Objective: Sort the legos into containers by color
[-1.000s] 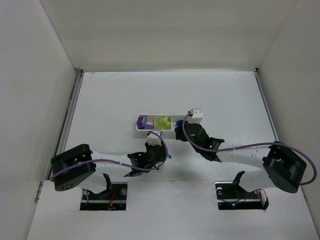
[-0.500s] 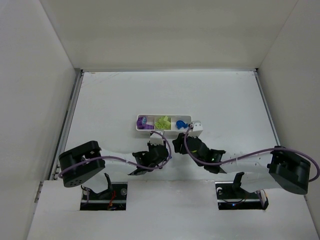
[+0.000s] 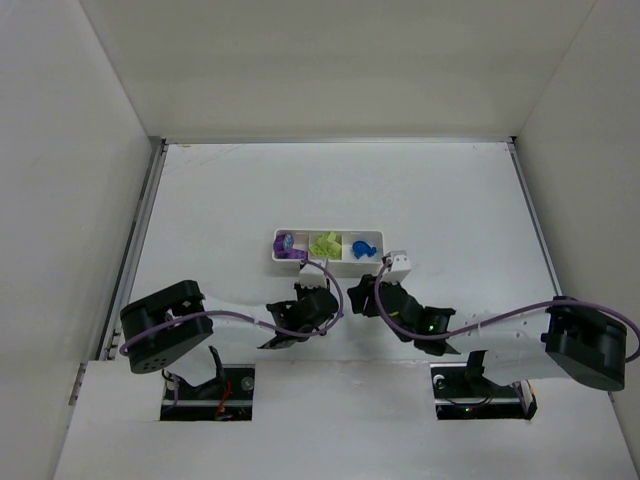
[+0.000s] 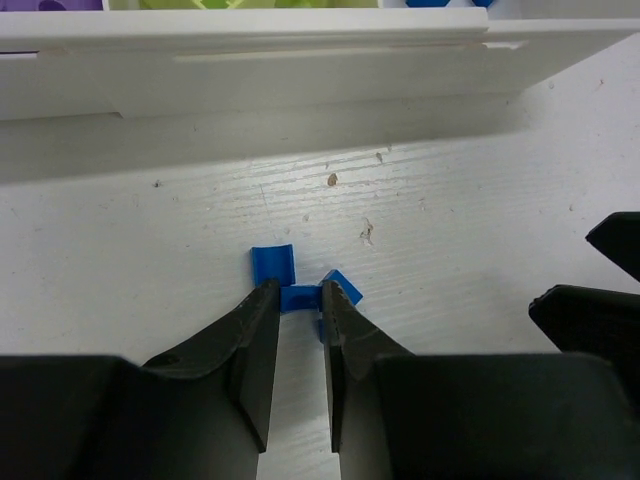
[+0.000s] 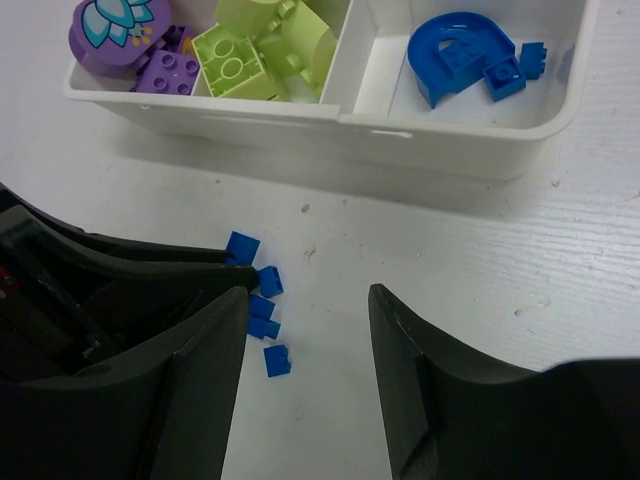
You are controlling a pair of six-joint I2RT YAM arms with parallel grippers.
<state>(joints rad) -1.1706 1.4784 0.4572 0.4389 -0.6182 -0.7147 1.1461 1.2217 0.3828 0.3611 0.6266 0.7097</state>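
Blue plastic brick (image 4: 298, 297) | small, square | between left jaws | scuffed table (image 4: 450, 230)

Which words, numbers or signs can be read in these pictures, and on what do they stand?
None: no word, number or brand is readable in any view.
The only print is a flower picture, not text, on the round purple piece in the white tray.
Any marks on the studs of the lime brick are too small to read.
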